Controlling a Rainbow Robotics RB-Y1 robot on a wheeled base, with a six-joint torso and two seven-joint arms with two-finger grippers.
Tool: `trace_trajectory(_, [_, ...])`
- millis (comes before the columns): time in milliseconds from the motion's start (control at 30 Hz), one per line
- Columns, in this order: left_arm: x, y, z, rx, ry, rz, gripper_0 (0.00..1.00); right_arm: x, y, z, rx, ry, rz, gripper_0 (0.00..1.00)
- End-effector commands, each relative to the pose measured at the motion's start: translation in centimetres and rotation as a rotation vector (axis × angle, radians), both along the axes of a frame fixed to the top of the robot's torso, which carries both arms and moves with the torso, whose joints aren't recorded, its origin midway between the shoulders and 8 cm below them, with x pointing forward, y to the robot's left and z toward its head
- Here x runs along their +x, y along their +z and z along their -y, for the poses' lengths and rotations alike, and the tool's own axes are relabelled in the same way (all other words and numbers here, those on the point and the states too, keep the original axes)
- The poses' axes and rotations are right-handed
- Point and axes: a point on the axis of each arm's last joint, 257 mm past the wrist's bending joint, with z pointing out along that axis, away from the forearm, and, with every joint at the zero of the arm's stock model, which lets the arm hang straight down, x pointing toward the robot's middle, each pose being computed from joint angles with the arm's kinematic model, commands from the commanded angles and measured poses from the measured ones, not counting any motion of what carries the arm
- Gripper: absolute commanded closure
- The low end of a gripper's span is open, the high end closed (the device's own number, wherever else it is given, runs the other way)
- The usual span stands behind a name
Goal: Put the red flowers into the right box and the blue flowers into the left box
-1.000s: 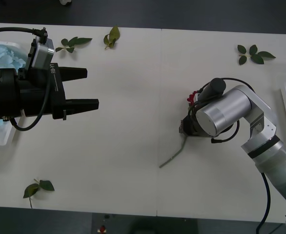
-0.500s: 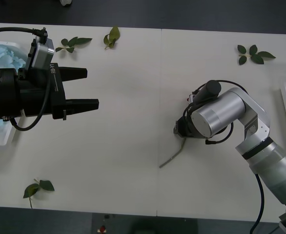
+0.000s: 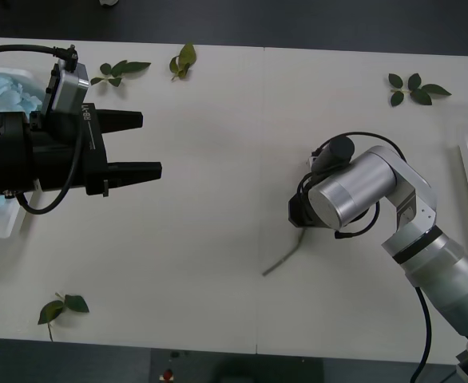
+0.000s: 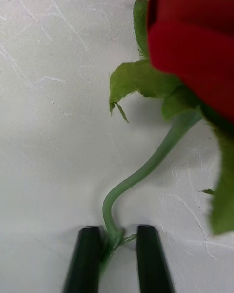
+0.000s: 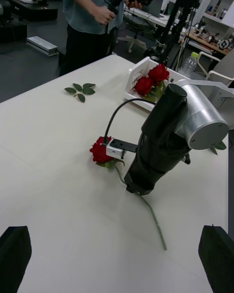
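At the bench's left edge the left box (image 3: 2,227) holds the blue flowers (image 3: 6,92), pale clusters already lying inside it. Just beside the box the left gripper (image 3: 142,145) hangs over the bench (image 3: 218,159) with its black fingers spread wide and nothing between them, idle.

Nearer the right side, the right gripper (image 4: 114,259) is down at the tabletop on the last loose one of the red flowers (image 5: 101,151), which lies on the bench well short of the right box (image 5: 141,75). The fingers (image 4: 85,261) are closing around the thin green stem just below its bend, one pad against it and a small gap left on the other side, so the grip looks not quite clenched. Two red blooms already sit in that basket-like white box at the bench's right edge.

The rose should handle as light and floppy: the stem bends easily and is thin enough to slip from smooth fingers, while the bloom is soft. Pinching the stem near the bloom seems the better hold.

The bench is white, matt and finely veined, with loose leaf sprigs (image 3: 416,88) scattered along its far edge and one near its front left corner. Beyond it a person stands in a cluttered workshop.
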Motion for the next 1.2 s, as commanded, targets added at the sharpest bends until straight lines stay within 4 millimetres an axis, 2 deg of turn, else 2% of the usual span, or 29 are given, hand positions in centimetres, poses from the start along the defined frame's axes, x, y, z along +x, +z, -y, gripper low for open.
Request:
trace_trajectory(33, [0.0, 1.1, -0.3, 0.030, -0.014, 0.083, 0.00, 1.0, 1.5, -0.6, 0.009, -0.020, 0.025, 1.00])
trace_trajectory(200, [0.0, 1.1, -0.3, 0.030, -0.014, 0.083, 0.00, 1.1, 2.1, 0.2, -0.027, -0.030, 0.017, 1.00])
trace_trajectory(433, [0.0, 1.1, -0.3, 0.030, -0.014, 0.083, 0.00, 1.5, 4.9, 1.5, -0.055, -0.048, 0.032, 1.00])
trace_trajectory(700, [0.0, 1.1, -0.3, 0.030, -0.014, 0.083, 0.00, 0.6, 10.4, 4.3, -0.079, -0.061, 0.064, 1.00])
trace_trajectory(733, [0.0, 1.1, -0.3, 0.030, -0.014, 0.083, 0.00, 0.3, 11.6, 5.0, -0.077, -0.068, 0.066, 1.00])
trace_trajectory(900, [0.0, 1.1, -0.3, 0.030, -0.014, 0.083, 0.00, -0.6, 15.1, 7.1, -0.052, -0.096, 0.067, 1.00])
trace_trajectory(933, [0.0, 1.1, -0.3, 0.030, -0.014, 0.083, 0.00, -0.8, 16.3, 8.0, -0.046, -0.108, 0.074, 1.00])
trace_trajectory(1200, [0.0, 1.1, -0.3, 0.030, -0.014, 0.083, 0.00, -1.5, 21.2, 12.7, -0.003, -0.166, 0.100, 1.00])
